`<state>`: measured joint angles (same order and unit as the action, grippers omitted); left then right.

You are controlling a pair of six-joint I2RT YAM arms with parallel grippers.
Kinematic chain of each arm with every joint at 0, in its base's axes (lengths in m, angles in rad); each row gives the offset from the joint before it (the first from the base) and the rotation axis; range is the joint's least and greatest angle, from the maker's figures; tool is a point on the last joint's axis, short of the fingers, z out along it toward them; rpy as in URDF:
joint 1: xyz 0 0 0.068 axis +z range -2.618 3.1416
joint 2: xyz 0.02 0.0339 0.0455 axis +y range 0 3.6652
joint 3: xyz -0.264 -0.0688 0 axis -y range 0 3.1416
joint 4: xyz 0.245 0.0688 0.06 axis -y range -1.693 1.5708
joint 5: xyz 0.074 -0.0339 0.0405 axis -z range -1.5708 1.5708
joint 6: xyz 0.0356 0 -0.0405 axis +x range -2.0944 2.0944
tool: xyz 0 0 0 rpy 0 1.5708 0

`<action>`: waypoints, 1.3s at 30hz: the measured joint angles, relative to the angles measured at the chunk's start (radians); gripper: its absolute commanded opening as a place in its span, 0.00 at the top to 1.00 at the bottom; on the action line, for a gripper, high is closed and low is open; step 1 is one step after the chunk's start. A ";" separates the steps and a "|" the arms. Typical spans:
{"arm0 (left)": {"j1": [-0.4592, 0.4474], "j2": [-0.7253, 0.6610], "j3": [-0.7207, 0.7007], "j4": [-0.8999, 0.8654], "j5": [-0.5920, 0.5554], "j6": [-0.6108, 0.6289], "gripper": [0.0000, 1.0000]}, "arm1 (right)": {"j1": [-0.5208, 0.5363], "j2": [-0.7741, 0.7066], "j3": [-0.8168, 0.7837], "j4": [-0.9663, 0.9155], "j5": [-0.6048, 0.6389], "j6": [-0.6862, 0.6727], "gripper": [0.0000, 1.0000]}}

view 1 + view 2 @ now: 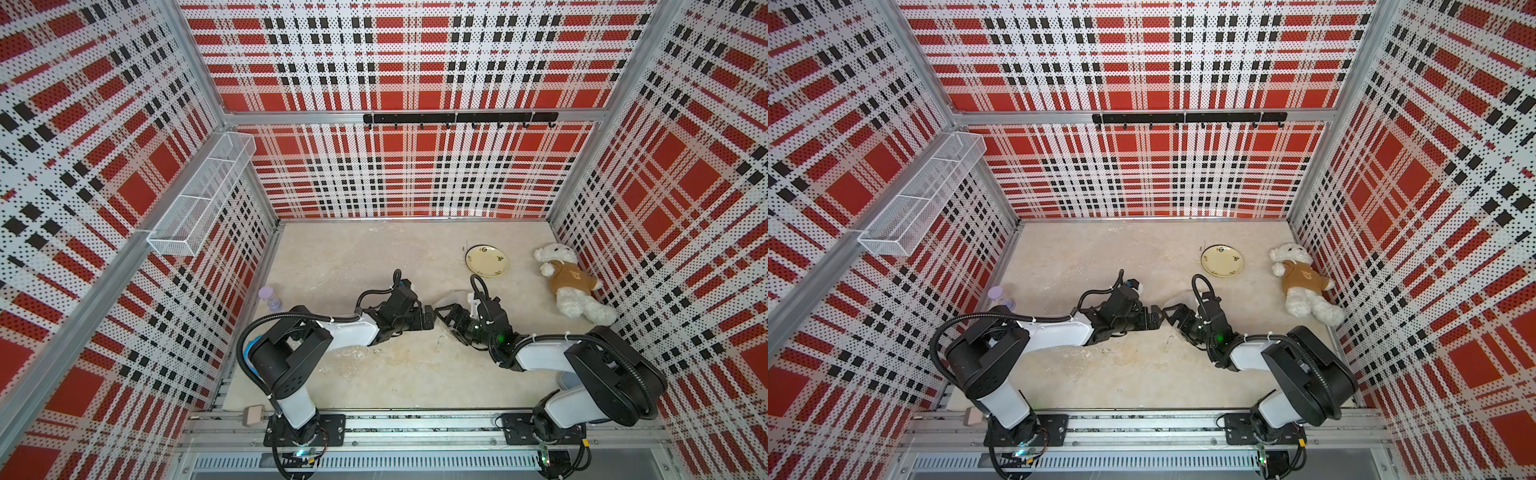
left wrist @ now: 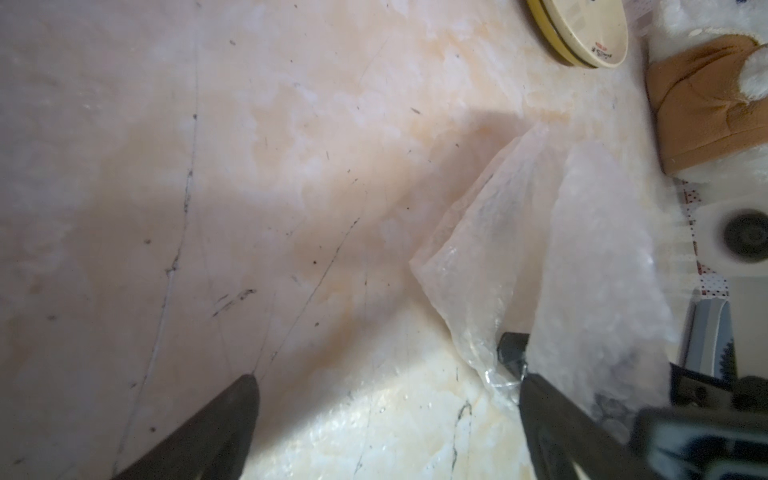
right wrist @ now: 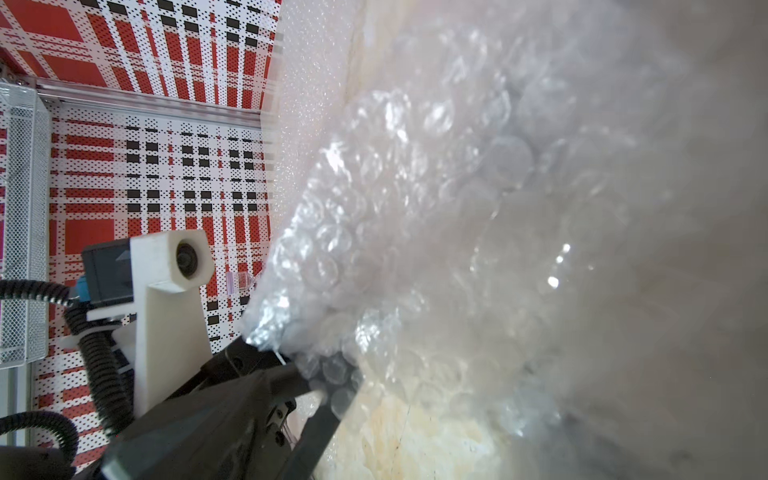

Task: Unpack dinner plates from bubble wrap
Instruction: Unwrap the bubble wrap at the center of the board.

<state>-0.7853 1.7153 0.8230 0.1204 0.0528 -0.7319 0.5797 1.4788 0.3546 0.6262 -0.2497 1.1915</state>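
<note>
In a top view we count one plate (image 1: 486, 260), bare, far right on the table (image 1: 415, 386), one bear (image 1: 571, 286), one hourglass (image 1: 270, 297) and two wraps. One wrap (image 1: 452, 297) lies where left gripper (image 1: 431, 319) and right gripper (image 1: 445, 318) meet; another wrap (image 1: 353, 360) lies by the left arm.

Left wrist: left jaws spread, wrap (image 2: 590, 270) against one finger (image 2: 552, 415).

Right wrist: wrap (image 3: 457, 228) veils the right jaws, also spread.

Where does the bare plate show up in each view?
Top view: plate far right, beside bear.
Top view: plate same spot, beside bear.
Left wrist: plate cut off at frame edge, near bear.
Right wrist: not in it.
Shared landmark: the bear.
</note>
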 measured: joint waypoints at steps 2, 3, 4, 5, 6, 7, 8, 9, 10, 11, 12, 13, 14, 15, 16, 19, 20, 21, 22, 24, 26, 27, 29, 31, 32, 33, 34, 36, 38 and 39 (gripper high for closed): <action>-0.001 0.010 0.005 0.002 0.001 0.000 0.00 | 0.000 0.003 -0.008 0.022 0.002 0.002 0.08; -0.001 0.017 0.008 0.002 0.002 0.000 0.00 | 0.000 0.013 -0.010 0.044 0.002 0.003 0.08; -0.001 0.022 0.010 0.002 0.002 0.000 0.01 | 0.000 0.027 -0.010 0.068 0.003 0.005 0.08; -0.001 0.025 0.012 0.001 0.002 0.000 0.00 | 0.000 0.048 -0.010 0.100 0.005 0.008 0.09; -0.001 0.027 0.013 0.002 -0.001 0.000 0.01 | 0.000 0.074 -0.012 0.140 0.006 0.014 0.10; 0.000 0.027 0.013 0.002 -0.002 0.000 0.01 | -0.001 0.103 -0.015 0.187 0.007 0.022 0.10; 0.000 0.027 0.013 0.002 -0.005 0.000 0.01 | -0.001 0.128 -0.018 0.226 0.010 0.029 0.11; 0.000 0.027 0.013 0.002 -0.005 0.000 0.01 | -0.001 0.158 -0.021 0.275 0.011 0.034 0.11; -0.001 0.027 0.013 0.002 -0.005 0.000 0.01 | -0.001 0.182 -0.022 0.314 0.012 0.037 0.12; -0.001 0.027 0.013 0.002 -0.005 0.000 0.01 | -0.001 0.201 -0.022 0.344 0.013 0.040 0.12; -0.001 0.027 0.013 0.002 -0.005 0.000 0.01 | 0.001 0.221 -0.022 0.378 0.015 0.041 0.12; 0.000 0.027 0.013 0.002 -0.005 0.000 0.01 | 0.003 0.233 -0.022 0.400 0.018 0.044 0.12; 0.000 0.027 0.013 0.002 -0.006 0.000 0.01 | 0.005 0.241 -0.022 0.417 0.021 0.046 0.13; 0.000 0.027 0.013 0.002 -0.006 0.000 0.01 | 0.008 0.248 -0.023 0.432 0.026 0.048 0.13; 0.000 0.027 0.013 0.002 -0.006 0.000 0.00 | 0.010 0.251 -0.023 0.441 0.030 0.050 0.14; 0.003 0.028 0.013 0.002 -0.007 0.002 0.01 | 0.015 0.251 -0.027 0.461 0.040 0.050 0.17; 0.005 0.029 0.013 0.004 -0.006 0.003 0.01 | 0.017 0.249 -0.030 0.468 0.042 0.050 0.18; 0.006 0.031 0.014 0.006 -0.006 0.005 0.01 | 0.018 0.246 -0.034 0.475 0.045 0.049 0.18; 0.010 0.034 0.017 0.008 -0.005 0.008 0.01 | 0.019 0.241 -0.036 0.478 0.049 0.047 0.19; 0.012 0.042 0.025 0.011 -0.005 0.014 0.01 | 0.019 0.230 -0.037 0.478 0.056 0.043 0.21; 0.017 0.050 0.034 0.011 -0.004 0.019 0.01 | 0.019 0.219 -0.037 0.478 0.061 0.039 0.22; 0.021 0.053 0.037 0.013 -0.004 0.022 0.00 | 0.019 0.213 -0.037 0.478 0.064 0.035 0.22; 0.027 0.059 0.043 0.014 -0.002 0.025 0.01 | 0.021 0.206 -0.037 0.479 0.068 0.031 0.23; 0.032 0.062 0.047 0.014 -0.001 0.027 0.01 | 0.022 0.205 -0.037 0.480 0.068 0.027 0.23; 0.034 0.063 0.048 0.015 0.000 0.027 0.01 | 0.023 0.205 -0.037 0.480 0.068 0.027 0.23; 0.034 0.064 0.048 0.016 0.000 0.027 0.01 | 0.024 0.209 -0.037 0.485 0.068 0.027 0.24; 0.036 0.065 0.048 0.019 0.000 0.027 0.01 | 0.026 0.218 -0.037 0.496 0.068 0.027 0.24; 0.039 0.066 0.048 0.022 0.000 0.030 0.01 | 0.027 0.243 -0.037 0.526 0.069 0.027 0.28; 0.044 0.068 0.050 0.022 0.000 0.031 0.01 | 0.027 0.279 -0.037 0.562 0.071 0.027 0.31; 0.046 0.071 0.053 0.022 0.000 0.032 0.01 | 0.027 0.297 -0.037 0.579 0.071 0.028 0.32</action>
<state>-0.7395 1.7859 0.8757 0.1421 0.0532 -0.7002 0.6067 1.7756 0.3172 1.2053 -0.1791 1.2198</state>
